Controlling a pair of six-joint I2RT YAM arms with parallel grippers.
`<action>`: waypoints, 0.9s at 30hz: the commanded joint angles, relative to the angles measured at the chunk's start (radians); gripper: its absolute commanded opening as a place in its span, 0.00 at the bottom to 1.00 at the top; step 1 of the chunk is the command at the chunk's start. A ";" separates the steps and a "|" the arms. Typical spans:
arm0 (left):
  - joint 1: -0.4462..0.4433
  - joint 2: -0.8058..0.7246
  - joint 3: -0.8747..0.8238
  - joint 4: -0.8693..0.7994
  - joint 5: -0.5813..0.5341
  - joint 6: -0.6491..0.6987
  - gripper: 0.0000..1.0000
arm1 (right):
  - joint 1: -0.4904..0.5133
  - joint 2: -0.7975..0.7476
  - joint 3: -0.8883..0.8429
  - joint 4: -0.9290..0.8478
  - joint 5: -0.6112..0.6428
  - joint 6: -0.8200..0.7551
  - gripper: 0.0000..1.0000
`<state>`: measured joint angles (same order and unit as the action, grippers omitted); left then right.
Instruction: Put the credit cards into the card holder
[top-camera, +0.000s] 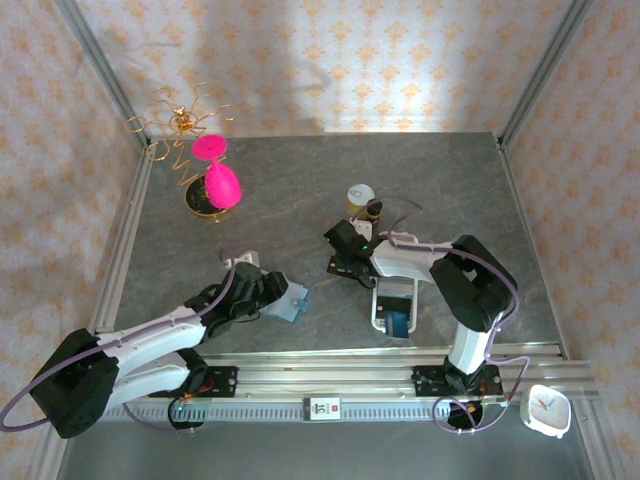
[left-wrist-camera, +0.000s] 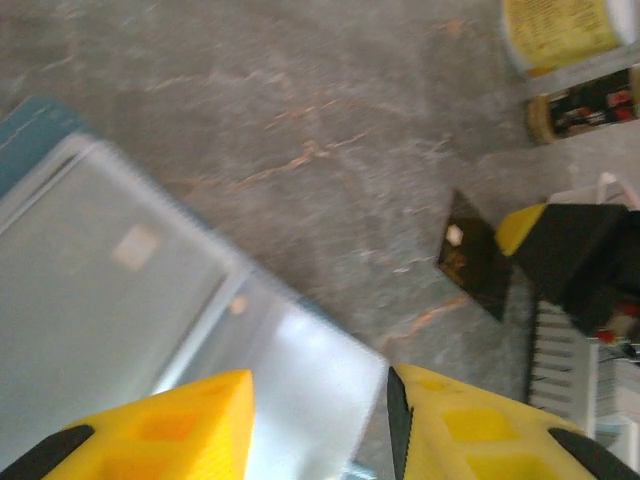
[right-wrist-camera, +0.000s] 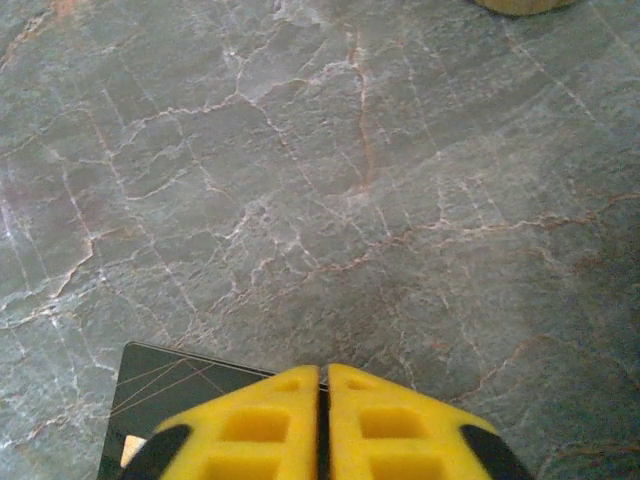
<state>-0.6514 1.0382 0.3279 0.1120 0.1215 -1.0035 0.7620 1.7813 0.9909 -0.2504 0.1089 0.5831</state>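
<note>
Pickup of dark card (right-wrist-camera: 160, 385) is where I am: right gripper (right-wrist-camera: 322, 372) shut w/ tips over it mid-table, nothing visibly pinched; left gripper (left-wrist-camera: 320, 375) part open over card holder (left-wrist-camera: 110, 280) at near left, so next I need a real grip on card, then carry left.

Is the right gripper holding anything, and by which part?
Can't tell. The right gripper is shut over the edge of a dark card; no pinch shows.
</note>
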 joint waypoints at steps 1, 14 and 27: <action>0.010 0.021 0.071 -0.026 0.032 0.027 0.42 | -0.011 -0.028 -0.006 -0.046 0.055 0.000 0.04; -0.007 0.269 0.232 0.031 0.157 0.060 0.43 | -0.030 -0.050 -0.021 -0.085 0.070 0.000 0.00; -0.013 0.394 0.306 0.084 0.151 0.048 0.43 | -0.030 -0.061 -0.066 -0.082 0.031 0.007 0.00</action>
<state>-0.6544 1.4128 0.5964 0.1497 0.2806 -0.9630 0.7357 1.7302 0.9493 -0.3000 0.1329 0.5823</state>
